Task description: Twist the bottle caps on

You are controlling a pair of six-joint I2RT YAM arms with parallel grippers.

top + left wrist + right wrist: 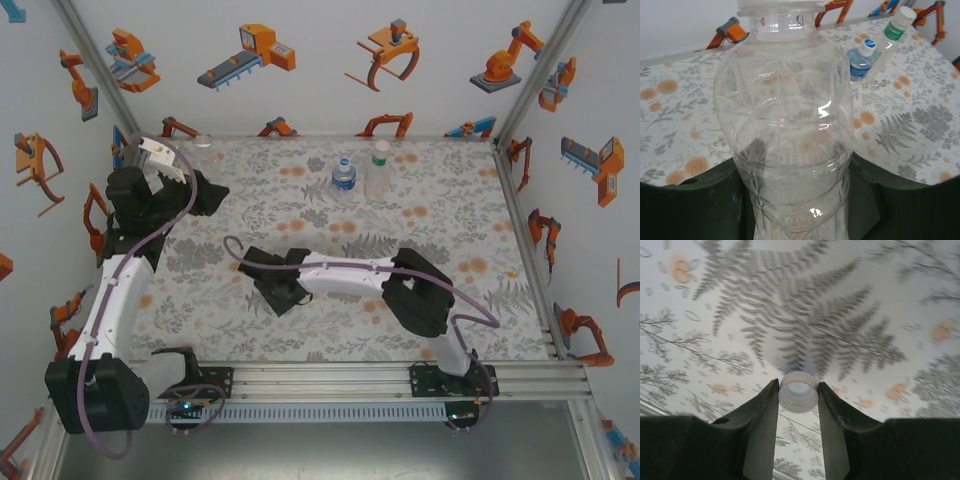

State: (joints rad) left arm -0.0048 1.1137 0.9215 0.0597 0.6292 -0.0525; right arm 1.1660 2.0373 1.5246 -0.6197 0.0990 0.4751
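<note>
White plastic cap [798, 395], right wrist view first: the right end effector [797, 387] is clenched on it from both sides, open side of the cap facing the camera. The patterned bench [880, 300] behind it is blurry, so I can't tell if the cap is lifted off it or just resting.

Left wrist view: the left end effector [797, 210] is grasping the clear unlabelled bottle [785, 110] around its lower body, upright. The neck is cut off at the top of the picture, so no idea if anything's on it. Behind it, the blue-label bottle [860, 62] and the green-and-white-label bottle [890, 37] both look capped.

Top view: those two stand side by side near the far edge, a bit right of middle. The clear one is by the far-left corner, and the cap is around mid-bench, well apart from it.

So my guess is two done, one left: carry the cap over and twist it on.
</note>
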